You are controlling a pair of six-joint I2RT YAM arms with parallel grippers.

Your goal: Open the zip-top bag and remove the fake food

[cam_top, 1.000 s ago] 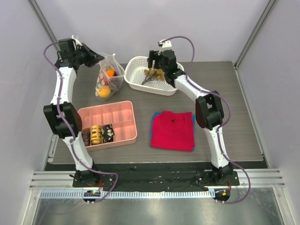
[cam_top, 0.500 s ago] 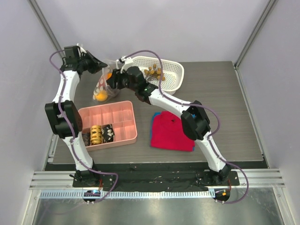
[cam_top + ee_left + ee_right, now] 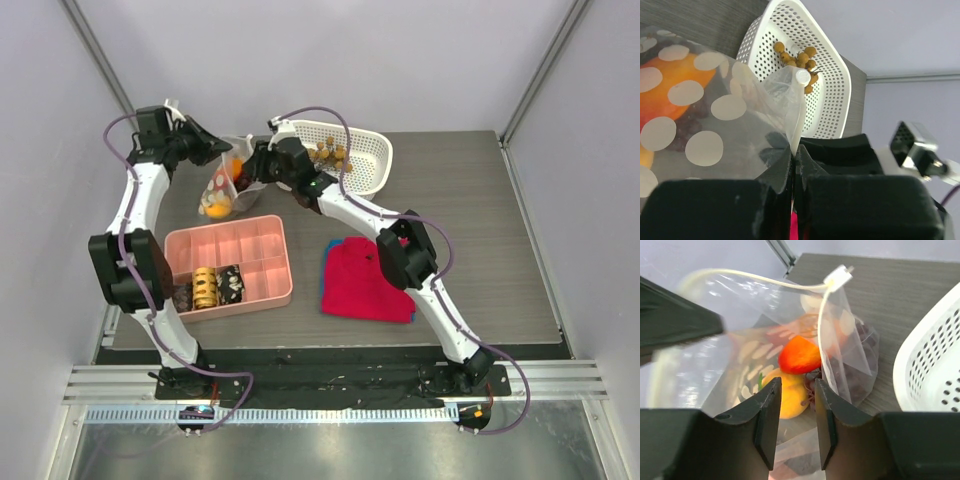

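Note:
The zip-top bag (image 3: pixel 224 182), clear with white dots, stands at the back left with its mouth open. My left gripper (image 3: pixel 207 150) is shut on the bag's whitish zip strip (image 3: pixel 796 112) and holds it up. My right gripper (image 3: pixel 250 172) is open and empty at the bag's mouth (image 3: pixel 796 386). Just beyond its fingertips inside the bag lie a red-orange piece (image 3: pixel 800 354), a yellow-orange fruit (image 3: pixel 790 396) and a dark red cluster (image 3: pixel 860 352). The tan-brown ball cluster (image 3: pixel 328 153) lies in the white mesh basket (image 3: pixel 365 175).
The pink tray (image 3: pixel 262 250) with a yellow coil and dark blocks lies in front of the bag. A red cloth (image 3: pixel 368 278) lies on a blue one at centre. The basket (image 3: pixel 932 365) sits just right of the bag, and shows in the left wrist view (image 3: pixel 832 85).
My right gripper left the tan-brown cluster in the basket and swung left to the bag's mouth. The basket stayed where it was. My left gripper kept its hold on the bag.

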